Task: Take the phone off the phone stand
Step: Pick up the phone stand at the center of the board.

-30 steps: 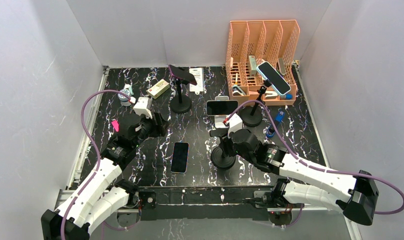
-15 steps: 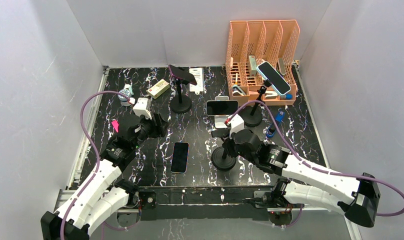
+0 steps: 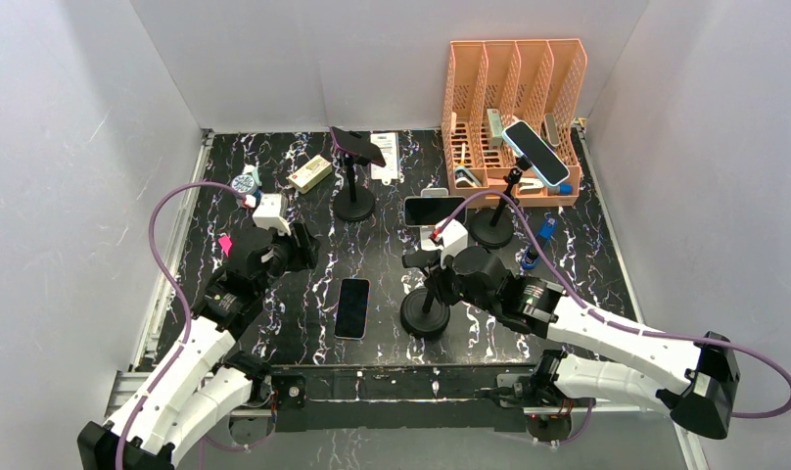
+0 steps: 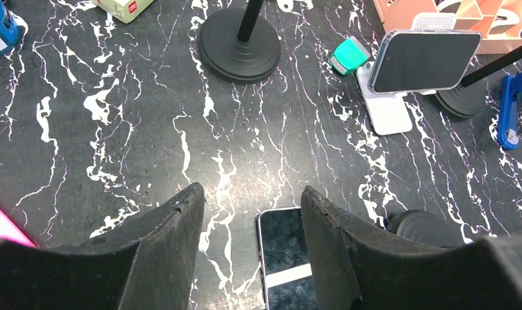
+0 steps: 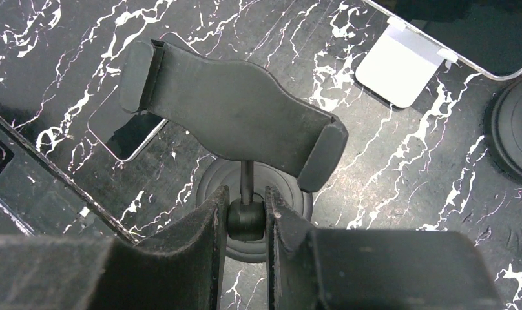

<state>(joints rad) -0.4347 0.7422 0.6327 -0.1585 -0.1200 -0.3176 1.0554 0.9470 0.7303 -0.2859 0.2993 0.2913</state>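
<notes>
My right tool (image 5: 244,208) is nearly shut, its pads (image 5: 210,223) pinching the ball joint (image 5: 245,221) just under the cradle (image 5: 232,116) of the black stand (image 3: 426,315), low and centre in the overhead view. That cradle is empty. My left tool (image 4: 252,197) hangs well open and holds nothing. In its own camera the phone (image 4: 285,261) lies at the bottom centre of the frame, flat on the table (image 4: 116,129), just left of the stand's round base (image 5: 296,197).

So I judge the phone already out of this stand. It looks like a thin, stiff slab, light enough, but the glass is probably slick and could crack if dropped. Lying flat it offers little edge, so I'd take it across the two long sides near the middle, with my pads on the frame rather than the glass. The stand seems weighted at the base but likely swivels at the joint I'm gripping, so a steady hold matters there.
</notes>
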